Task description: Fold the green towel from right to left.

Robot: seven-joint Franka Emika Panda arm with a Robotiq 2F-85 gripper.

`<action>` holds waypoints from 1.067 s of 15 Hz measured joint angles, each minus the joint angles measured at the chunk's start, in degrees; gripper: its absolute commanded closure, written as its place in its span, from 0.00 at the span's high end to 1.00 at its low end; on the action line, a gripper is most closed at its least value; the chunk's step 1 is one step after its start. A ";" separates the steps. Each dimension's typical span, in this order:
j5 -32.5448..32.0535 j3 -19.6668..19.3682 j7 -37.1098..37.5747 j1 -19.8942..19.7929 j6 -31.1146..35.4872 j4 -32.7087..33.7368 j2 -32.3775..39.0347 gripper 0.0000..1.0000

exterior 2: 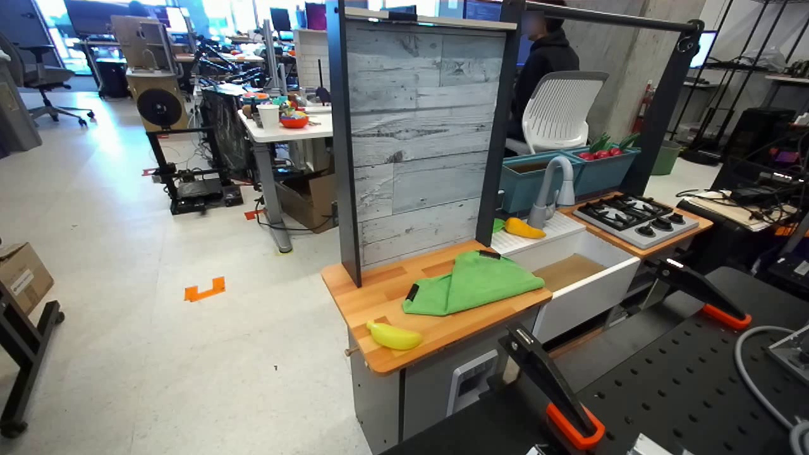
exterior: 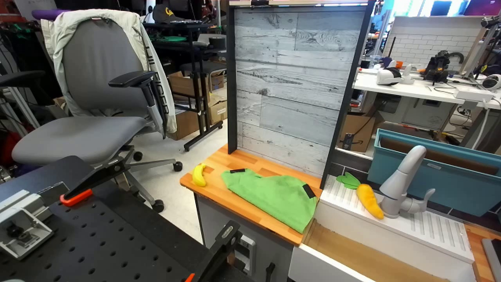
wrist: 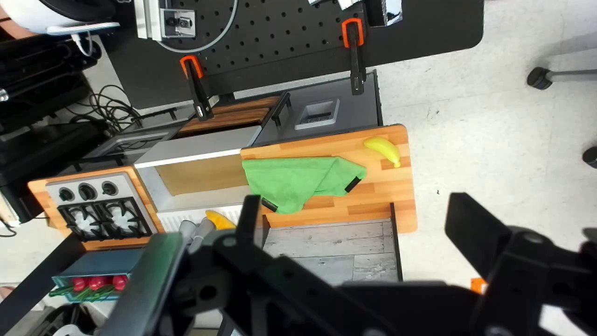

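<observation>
One green towel [exterior: 274,196], one yellow banana [exterior 2: 395,336], on one table [exterior 2: 379,296].
Towel bears two black patches [exterior: 309,191]; banana lies apart. One pair of jaws, spread wide.

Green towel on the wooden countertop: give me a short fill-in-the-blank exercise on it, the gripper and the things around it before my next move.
In each view, the green towel shows ____ black strips.
A curved yellow fruit, a ____, lies apart from the towel on the wooden countertop.
In the wrist view, the gripper is ____, its fingers spread apart.
The stove has ____ control knobs.

Missing words: two; banana; open; three.
</observation>
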 measured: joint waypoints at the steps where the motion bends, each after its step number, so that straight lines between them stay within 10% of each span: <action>1: 0.00 0.00 0.00 0.00 0.00 0.00 0.00 1.00; 16: -4.30 -2.39 -1.36 -2.72 12.29 -1.81 7.37 1.00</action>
